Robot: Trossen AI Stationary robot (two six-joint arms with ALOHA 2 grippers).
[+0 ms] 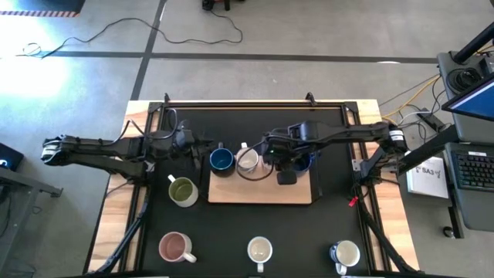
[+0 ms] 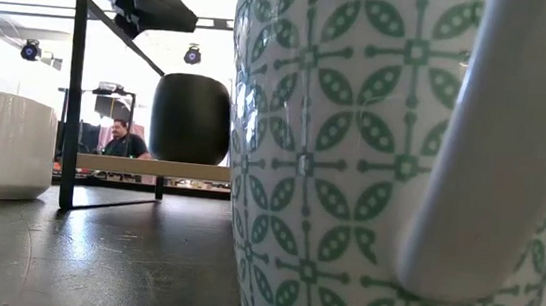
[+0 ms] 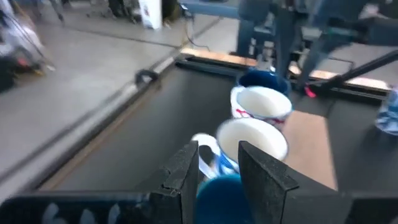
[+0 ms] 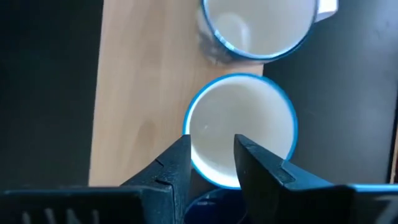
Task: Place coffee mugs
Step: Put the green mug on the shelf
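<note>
Four mugs are lined up along the back edge of the board [image 1: 231, 193], and four are left on the table in front of it: an olive mug [image 1: 183, 191], a pink mug [image 1: 175, 247], a white mug [image 1: 259, 250] and a shiny mug [image 1: 346, 253]. The left gripper [image 1: 202, 145] is held just beside the blue mug [image 1: 221, 160] at the row's left end. The right gripper [image 1: 279, 164] is held over the row's right half. On each, the fingers are parted by a narrow gap and nothing is seen clamped between them. The greatest risk is judged to be crowding. The mugs stand nearly touching, so a neighbour could be nudged or tipped off the board edge by a finger brought down beside it. The arms could also be brought into contact, since both are reaching into the same short row. The spacing along the row is shown in the high view, where one mug is hidden under the right arm. That mug is revealed in the left wrist view as a patterned cup [image 3: 261, 102]. In the right wrist view the fingertips are seen above the opening of a blue-rimmed mug [image 4: 249, 118]. Little is given by the low view, which is filled by the white mug's green pattern.
</note>
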